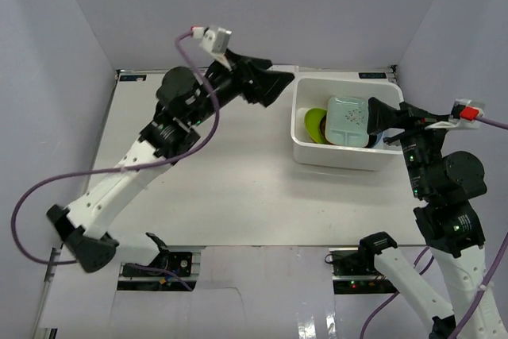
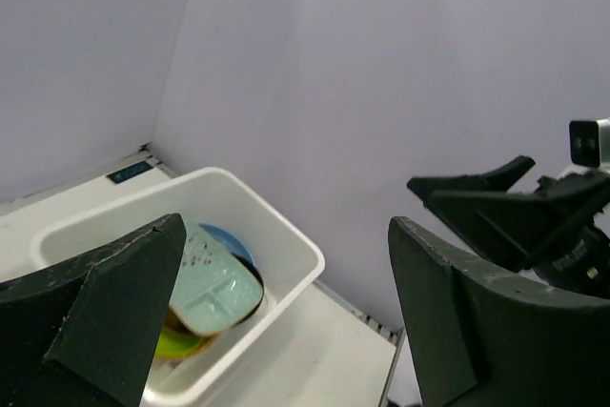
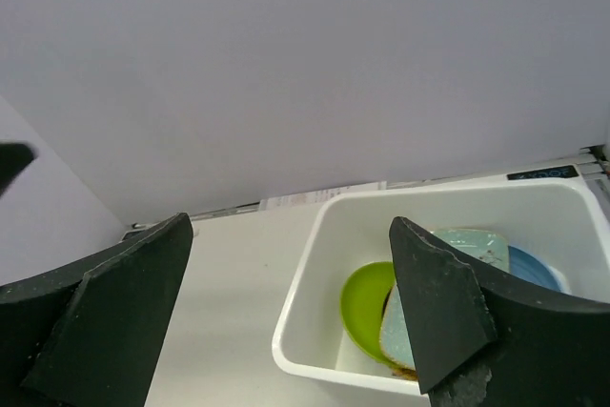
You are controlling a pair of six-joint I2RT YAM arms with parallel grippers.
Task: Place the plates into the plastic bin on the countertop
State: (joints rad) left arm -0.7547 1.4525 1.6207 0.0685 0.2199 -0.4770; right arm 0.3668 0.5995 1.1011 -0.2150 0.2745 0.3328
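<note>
Looking from the top, the white plastic bin [image 1: 305, 148] sits on the countertop [image 1: 222, 188] with the plates [image 1: 348, 121] inside. The left gripper [image 1: 274, 85] is by its left rim. The right gripper [image 1: 381, 117] is over its right side.

From the left wrist, the fingers [image 2: 95, 321] are spread wide and hold nothing.

From the right wrist, those fingers are spread wide too, and a lime-green plate [image 3: 362, 307] lies in the bin.

No text, brand or number could be read. A small dark label [image 1: 131, 77] sat at the far left corner of the countertop [image 1: 238, 196]. A second dark label [image 1: 371, 75] sat near the far right corner, just behind the plastic bin [image 1: 341, 157]. Their pale marks were too small to make out.
</note>
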